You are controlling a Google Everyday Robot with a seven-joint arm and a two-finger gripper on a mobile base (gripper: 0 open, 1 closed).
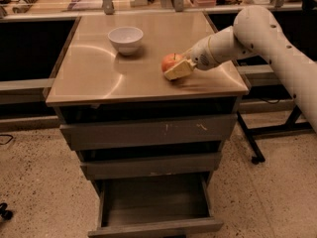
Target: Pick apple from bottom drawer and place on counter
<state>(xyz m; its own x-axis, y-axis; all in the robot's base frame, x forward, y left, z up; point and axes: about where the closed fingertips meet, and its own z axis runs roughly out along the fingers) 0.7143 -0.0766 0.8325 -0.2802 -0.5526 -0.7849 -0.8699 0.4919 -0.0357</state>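
The apple (169, 61), red with a yellowish patch, sits at the counter's (99, 78) right side, low on or touching the top. My gripper (173, 66) reaches in from the right on the white arm (257, 29) and is opening around the apple, with one tan finger (179, 70) across its front. The other finger is hidden behind the apple. The bottom drawer (156, 227) is pulled open below, and nothing shows inside it.
A white bowl (125, 38) stands on the counter at the back, left of the apple. Two shallower grey drawers (148, 133) are shut above the open one. A cluttered workbench (74, 4) runs behind. A black table leg with a caster (255, 157) is at the right.
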